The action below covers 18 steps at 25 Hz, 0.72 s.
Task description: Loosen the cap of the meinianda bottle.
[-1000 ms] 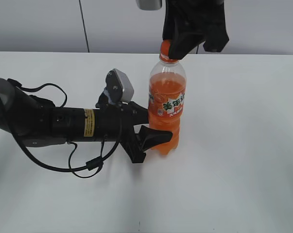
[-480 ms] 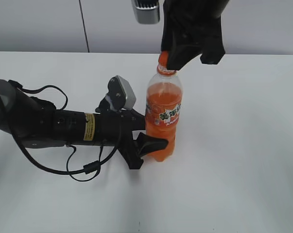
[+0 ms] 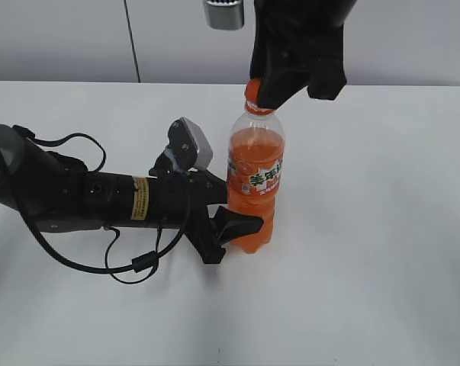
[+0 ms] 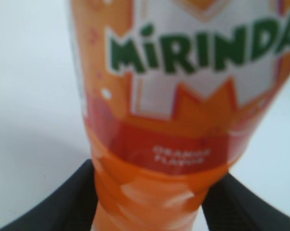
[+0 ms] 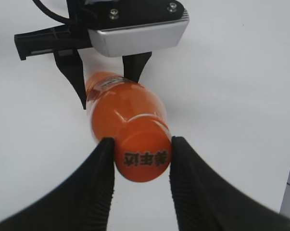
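Here the bottle (image 3: 254, 183) stands near the middle of the white desk (image 3: 382, 229), about midway between its far edge and its near one, leaning slightly to the right in the exterior view. The left gripper (image 3: 233, 221) reaches in from the desk's left side, lying low along the surface, and its two black fingers (image 4: 53, 207) are closed against the bottle's lower body below the label, one on each side; the left wrist view shows the label's green lettering just above them. The right gripper (image 5: 142, 159) comes down from above at the far side, and its fingers (image 5: 99, 168) clamp the orange cap (image 5: 142, 156) from both sides, touching its ribbed wall. The cap sits on the neck, its top with dark characters facing the right wrist camera. In the exterior view the cap (image 3: 252, 90) is partly hidden behind the right gripper. A black cable (image 3: 130, 263) loops on the desk beside the left arm
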### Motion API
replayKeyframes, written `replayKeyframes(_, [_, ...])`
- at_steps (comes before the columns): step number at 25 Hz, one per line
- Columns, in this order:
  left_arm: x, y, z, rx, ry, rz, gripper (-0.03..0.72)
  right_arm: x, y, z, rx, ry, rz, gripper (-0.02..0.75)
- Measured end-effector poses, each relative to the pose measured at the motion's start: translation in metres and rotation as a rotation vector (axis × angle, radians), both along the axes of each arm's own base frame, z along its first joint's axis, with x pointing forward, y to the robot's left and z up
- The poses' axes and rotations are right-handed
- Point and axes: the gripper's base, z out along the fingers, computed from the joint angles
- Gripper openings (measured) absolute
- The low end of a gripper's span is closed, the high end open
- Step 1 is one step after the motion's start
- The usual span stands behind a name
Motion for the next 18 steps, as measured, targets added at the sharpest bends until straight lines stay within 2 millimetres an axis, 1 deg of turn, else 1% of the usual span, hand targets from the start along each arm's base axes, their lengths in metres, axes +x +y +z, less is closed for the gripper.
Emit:
replayKeyframes(3, [0.000,0.000,0.000,-0.001,0.000,0.000,0.399,-0.002,-0.002,0.005,0.009,-0.004,-0.034,0.270])
replayKeyframes(5, [0.000,0.000,0.000,-0.001,0.000,0.000,0.399,-0.003,-0.006,0.014,0.024,-0.020,-0.097,0.270])
replayKeyframes(8, [0.000,0.000,0.000,-0.001,0.001,0.000,0.399,-0.002,-0.012,0.030,0.059,-0.044,-0.274,0.270])
replayKeyframes(12, [0.000,0.000,0.000,-0.001,0.001,0.000,0.399,0.007,-0.025,0.039,0.111,-0.036,-0.508,0.270])
replayKeyframes(15, [0.000,0.000,0.000,-0.001,0.001,0.000,0.398,0.020,-0.044,0.039,0.160,0.001,-0.722,0.270])
replayKeyframes(18, [0.000,0.000,0.000,-0.001,0.001,0.000,0.398,0.035,-0.071,0.039,0.222,0.044,-0.976,0.270])
